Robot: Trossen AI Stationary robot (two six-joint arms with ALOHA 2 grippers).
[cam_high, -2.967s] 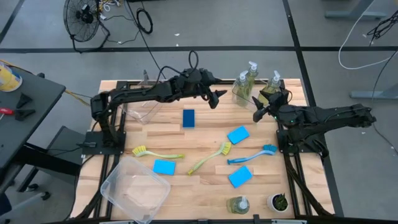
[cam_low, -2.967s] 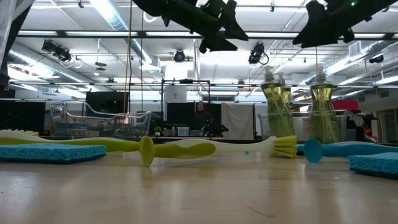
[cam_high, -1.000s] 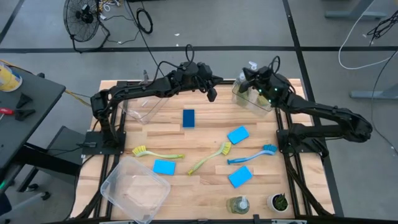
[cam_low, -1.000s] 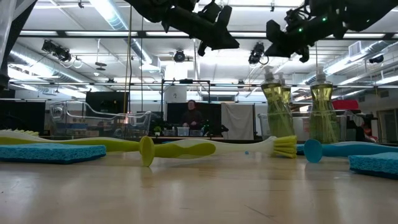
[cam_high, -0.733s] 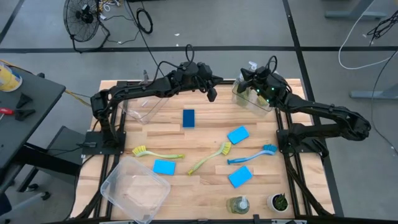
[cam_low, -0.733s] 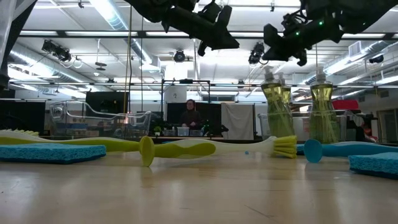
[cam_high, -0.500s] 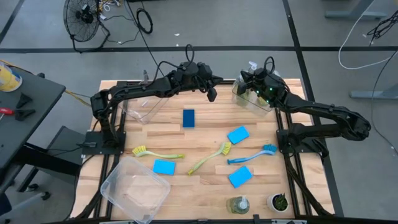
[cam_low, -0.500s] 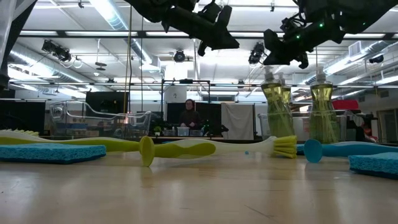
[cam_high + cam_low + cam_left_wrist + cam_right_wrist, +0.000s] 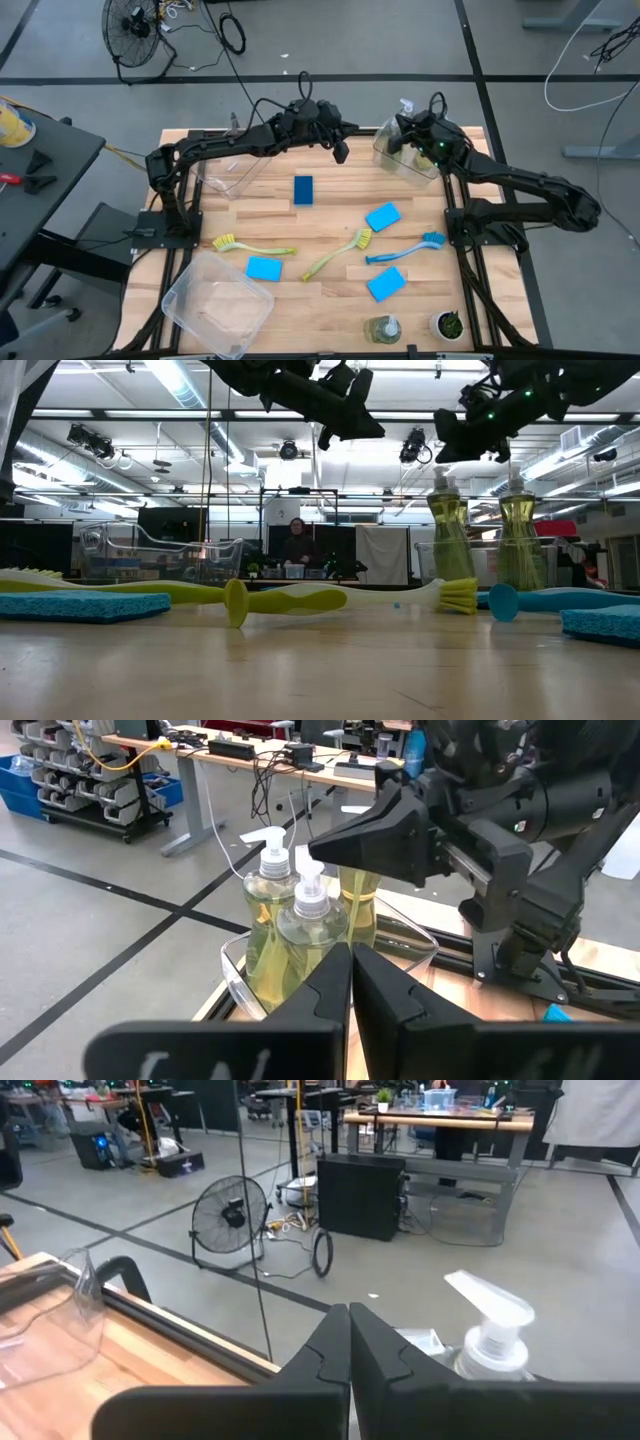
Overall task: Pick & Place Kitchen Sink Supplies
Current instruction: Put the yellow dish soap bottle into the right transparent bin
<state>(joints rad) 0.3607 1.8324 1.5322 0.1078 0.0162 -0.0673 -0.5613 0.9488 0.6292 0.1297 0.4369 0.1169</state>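
My right tool [image 9: 404,132] hangs clenched and empty above the clear bin [image 9: 385,160] at the far right of the surface [image 9: 330,225], just over the pump heads of the soap bottles [image 9: 447,535] standing in it; my left tool [image 9: 340,152] waits beside it over the far middle, also clenched with nothing in it; still loose on the wood are the blue sponges [image 9: 382,216], the yellow-green brushes [image 9: 337,255], the blue brush [image 9: 405,251] and one more soap bottle [image 9: 382,328] at the near edge; I judge the step in hand to be nudging the bottles into place in the bin with my shut right tool, though from above I cannot quite tell whether my fingertips touch a pump; to do it well I should push gently, then lift straight up so I do not tip a bottle, spread my fingers only once clear, then come down squarely over a sponge's short sides or a brush handle's middle.
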